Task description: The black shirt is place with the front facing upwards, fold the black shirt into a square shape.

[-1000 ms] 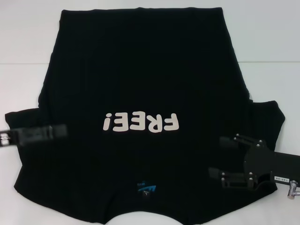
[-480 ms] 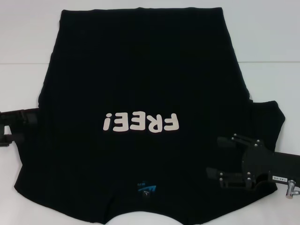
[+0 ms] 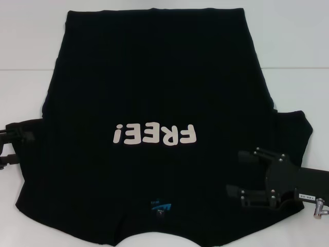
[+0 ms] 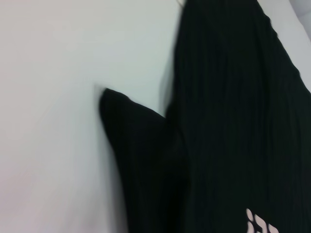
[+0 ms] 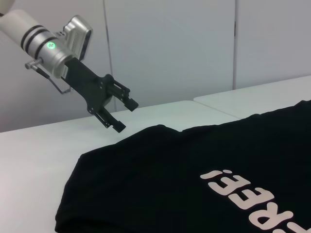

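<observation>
The black shirt lies flat on the white table, front up, with its cream "FREE!" lettering and its blue neck label toward the near edge. My right gripper is over the shirt's right shoulder, beside the right sleeve, open with nothing between its fingers. My left gripper is at the far left, its fingertips over the left sleeve's outer edge. In the right wrist view, the left gripper hangs above the table, open and holding nothing, at the sleeve edge.
Bare white table surrounds the shirt on the left, right and far sides. A seam between table panels runs across it. A pale wall stands behind the table.
My left gripper has pulled back to the left, from over the left sleeve to the picture's left edge. The right gripper has shifted only slightly. The shirt lies as before.
</observation>
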Controlling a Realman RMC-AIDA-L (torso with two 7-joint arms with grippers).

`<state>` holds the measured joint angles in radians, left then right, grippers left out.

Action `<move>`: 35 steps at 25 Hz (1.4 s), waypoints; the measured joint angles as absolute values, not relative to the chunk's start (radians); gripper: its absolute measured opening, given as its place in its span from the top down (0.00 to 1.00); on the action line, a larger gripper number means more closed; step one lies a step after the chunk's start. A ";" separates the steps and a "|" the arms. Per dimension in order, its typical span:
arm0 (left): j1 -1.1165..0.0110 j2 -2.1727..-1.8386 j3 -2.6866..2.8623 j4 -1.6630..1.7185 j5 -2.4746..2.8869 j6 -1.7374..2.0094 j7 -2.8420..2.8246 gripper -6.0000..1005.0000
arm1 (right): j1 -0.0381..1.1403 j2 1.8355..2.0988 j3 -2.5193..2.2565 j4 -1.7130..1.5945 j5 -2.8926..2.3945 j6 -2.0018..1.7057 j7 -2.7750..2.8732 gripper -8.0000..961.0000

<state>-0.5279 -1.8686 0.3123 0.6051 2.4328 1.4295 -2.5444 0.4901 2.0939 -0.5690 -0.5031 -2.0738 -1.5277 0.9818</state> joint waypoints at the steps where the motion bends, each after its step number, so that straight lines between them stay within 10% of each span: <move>1: -0.528 -1.869 0.312 0.599 2.433 1.415 -2.546 0.16 | 0.490 2.094 -0.569 -0.503 -2.074 -1.529 0.982 0.02; 35: -0.534 -1.882 0.363 0.553 2.437 1.312 -2.546 0.16 | 0.487 2.094 -0.569 -0.500 -2.074 -1.534 0.982 0.02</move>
